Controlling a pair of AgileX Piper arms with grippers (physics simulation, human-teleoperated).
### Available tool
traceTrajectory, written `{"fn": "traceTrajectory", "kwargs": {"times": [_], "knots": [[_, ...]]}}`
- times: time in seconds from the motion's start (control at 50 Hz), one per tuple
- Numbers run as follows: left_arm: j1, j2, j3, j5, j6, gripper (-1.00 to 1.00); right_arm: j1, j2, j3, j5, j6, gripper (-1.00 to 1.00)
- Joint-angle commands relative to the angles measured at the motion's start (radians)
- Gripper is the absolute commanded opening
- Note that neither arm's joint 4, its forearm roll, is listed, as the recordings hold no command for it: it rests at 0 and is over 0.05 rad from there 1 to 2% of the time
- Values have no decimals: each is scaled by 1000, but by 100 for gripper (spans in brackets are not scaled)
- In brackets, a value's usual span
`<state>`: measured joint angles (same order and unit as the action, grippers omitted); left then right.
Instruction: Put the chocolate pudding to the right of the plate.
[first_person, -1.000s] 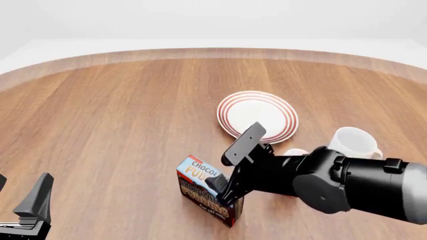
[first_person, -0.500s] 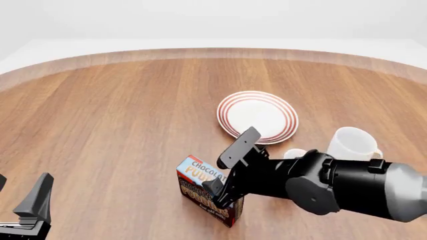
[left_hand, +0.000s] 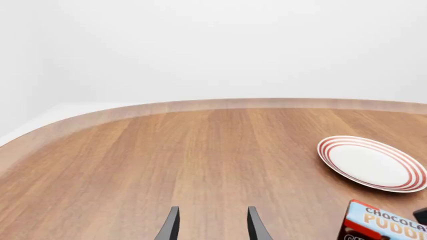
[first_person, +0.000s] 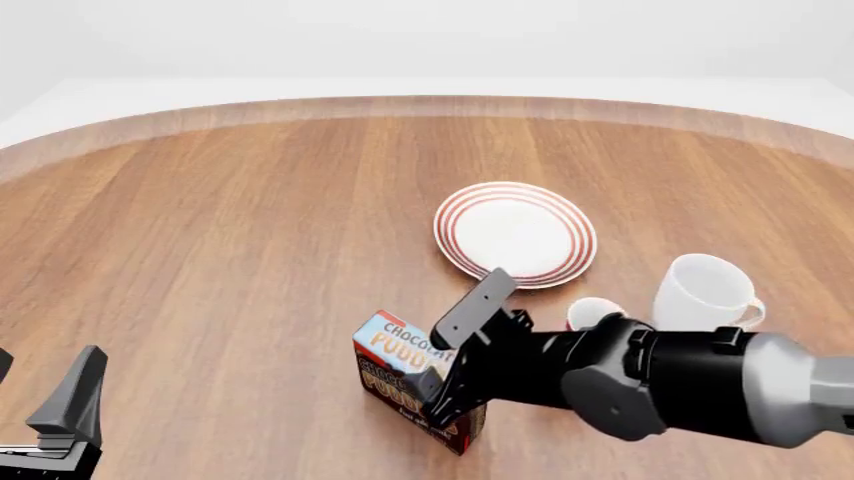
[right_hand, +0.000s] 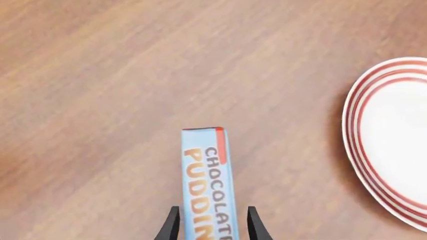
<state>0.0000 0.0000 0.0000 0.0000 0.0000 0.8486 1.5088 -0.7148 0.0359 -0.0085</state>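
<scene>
Between the right hand's fingers stands the chocolate pudding

A bare simulated test scene, not a lived-in room: a rounded wooden counter with a pale curved far edge stands against blank white walls, everything evenly lit and rendered, carrying only tableware and a carton.

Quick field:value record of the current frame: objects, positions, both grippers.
pudding: chocolate pudding upright on table, near side of the plate, a little left
plate: plate mid-table, nothing on it
mugs: white mug right of plate; second mug mostly hidden by arm
right gripper: right gripper open, fingers straddling the carton's top
left gripper: left gripper open, over bare wood
</scene>
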Motion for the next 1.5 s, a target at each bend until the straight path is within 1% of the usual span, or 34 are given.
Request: {"fn": "traceTrajectory", "kwargs": {"times": [0.02, 0.08, 0.46, 0.52, 0.54, 0.56, 0.58, 0.78, 0.84, 0.92, 0.94, 1.02, 1.08, 1.1, 1.18, 1.32, 1.38, 1.44, 1.5], "knots": [[0, 0, 0, 0, 0, 100, 11, 21, 5, -18, 20, 100], [0, 0, 0, 0, 0, 100, 17, 25, 8, -22, 29, 100], [0, 0, 0, 0, 0, 100, 1, 69, 16, -52, 35, 100], [0, 0, 0, 0, 0, 100, -2, 70, 19, -55, 34, 100], [0, 0, 0, 0, 0, 100, -6, 70, 23, -59, 26, 100], [0, 0, 0, 0, 0, 100, -12, 65, 26, -61, 21, -100], [0, 0, 0, 0, 0, 100, 5, 75, 24, -59, 32, -100], [0, 0, 0, 0, 0, 100, 3, 74, 26, -68, 42, -100], [0, 0, 0, 0, 0, 100, -1, 71, 19, -62, 36, -100], [0, 0, 0, 0, 0, 100, -18, 2, -9, 2, 1, -100], [0, 0, 0, 0, 0, 100, -30, -31, -21, 29, -23, -100], [0, 0, 0, 0, 0, 100, -53, -120, -67, 115, -68, -100], [0, 0, 0, 0, 0, 100, -65, -160, -99, 160, -96, -100], [0, 0, 0, 0, 0, 100, -62, -168, -105, 171, -93, -100], [0, 0, 0, 0, 0, 100, -84, -213, -129, 209, -115, -100], [0, 0, 0, 0, 0, 100, -112, -227, -193, 253, -147, -100], [0, 0, 0, 0, 0, 100, -128, -239, -237, 280, -169, -100], [0, 0, 0, 0, 0, 100, -138, -244, -255, 293, -174, -100], [0, 0, 0, 0, 0, 100, -164, -258, -290, 313, -183, -100]]}}
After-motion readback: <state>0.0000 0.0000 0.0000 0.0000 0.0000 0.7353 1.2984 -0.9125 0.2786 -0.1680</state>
